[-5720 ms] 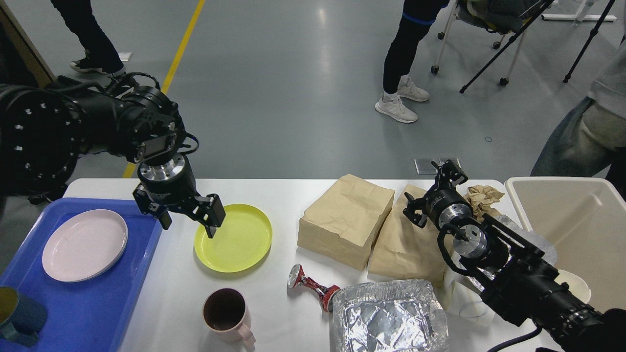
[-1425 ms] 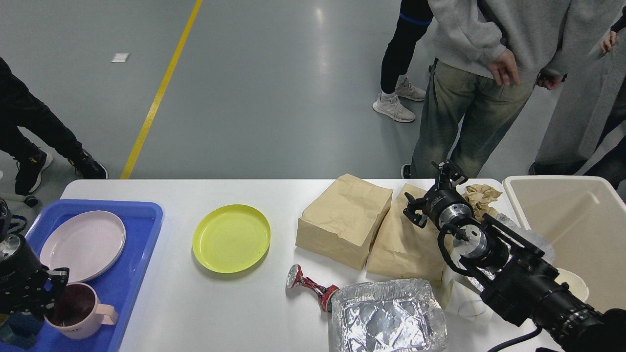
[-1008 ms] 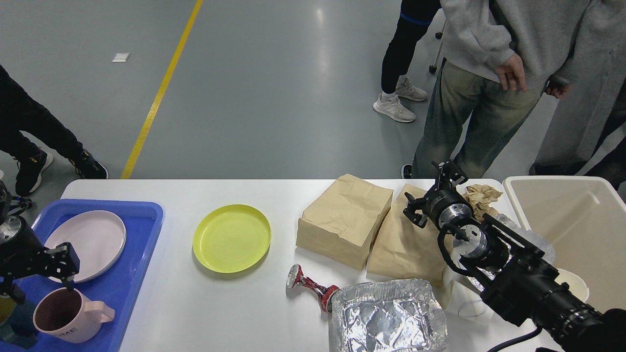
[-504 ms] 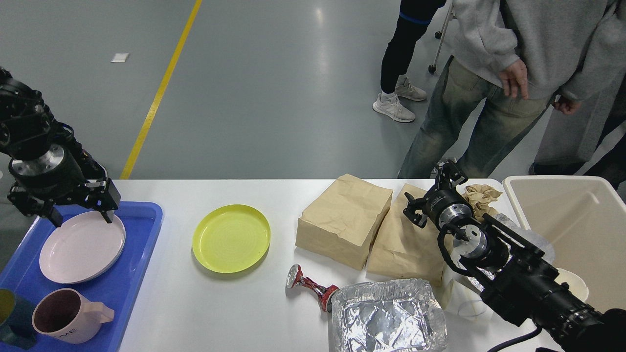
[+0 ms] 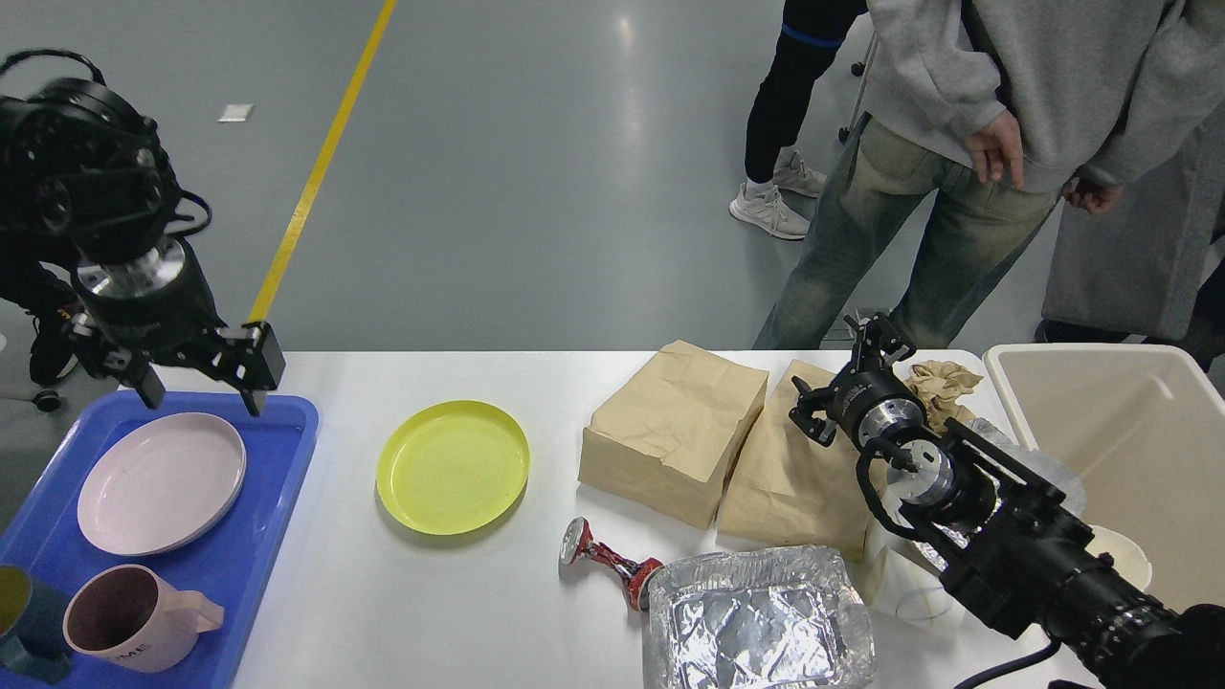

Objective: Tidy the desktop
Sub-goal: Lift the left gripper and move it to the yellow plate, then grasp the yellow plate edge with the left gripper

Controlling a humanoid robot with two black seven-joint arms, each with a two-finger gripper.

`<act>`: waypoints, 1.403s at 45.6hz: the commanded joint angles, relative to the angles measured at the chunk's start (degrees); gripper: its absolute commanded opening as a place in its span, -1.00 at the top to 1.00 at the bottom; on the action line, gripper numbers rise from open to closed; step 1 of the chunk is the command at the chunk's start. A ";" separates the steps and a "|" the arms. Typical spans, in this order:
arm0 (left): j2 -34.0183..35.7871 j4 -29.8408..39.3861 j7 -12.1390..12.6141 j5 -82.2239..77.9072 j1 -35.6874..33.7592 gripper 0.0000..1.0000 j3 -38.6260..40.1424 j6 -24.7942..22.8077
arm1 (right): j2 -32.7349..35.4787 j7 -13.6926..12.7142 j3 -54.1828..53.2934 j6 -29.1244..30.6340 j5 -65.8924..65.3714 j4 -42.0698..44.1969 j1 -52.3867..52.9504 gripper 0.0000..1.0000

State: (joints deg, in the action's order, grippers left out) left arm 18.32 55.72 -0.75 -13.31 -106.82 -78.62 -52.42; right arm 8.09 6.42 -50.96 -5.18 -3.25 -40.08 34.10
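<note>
The white desktop spans the view. On it lie a yellow plate, two brown paper bags, a red narrow-stemmed holder and a foil tray. A blue tray at the left holds a pink plate and a pink mug. My left gripper is open and empty, raised over the blue tray's far edge. My right gripper is open and empty above the right paper bag.
A beige bin stands at the right edge. Crumpled brown paper lies beside it. A dark teal cup sits at the tray's near left corner. People stand on the floor beyond the table's far right edge.
My left gripper set the pink mug down in the blue tray, let go, then rose and moved toward the tray's far edge. The right arm stayed still.
</note>
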 commanded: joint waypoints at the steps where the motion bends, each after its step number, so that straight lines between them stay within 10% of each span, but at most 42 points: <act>1: -3.03 -4.11 -0.04 0.74 6.34 -0.77 1.53 5.39 | 0.00 0.00 -0.02 0.00 0.00 0.00 0.00 -1.00; 14: -3.55 -17.83 0.75 0.74 22.96 -0.79 12.25 9.00 | 0.00 0.00 -0.02 0.00 0.00 0.00 0.00 -1.00; 27: -10.58 -26.17 7.33 0.74 32.01 -0.79 15.34 12.68 | 0.00 0.00 0.07 0.00 0.00 0.00 0.00 -1.00; 64: -15.51 -27.77 12.62 0.92 39.40 -0.79 18.85 18.93 | 0.00 0.00 -0.02 0.00 0.00 0.00 0.00 -1.00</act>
State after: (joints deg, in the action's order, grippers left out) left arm 2.90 27.84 11.86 -12.38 -67.66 -59.81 -32.96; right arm 8.09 6.42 -50.96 -5.18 -3.25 -40.08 34.10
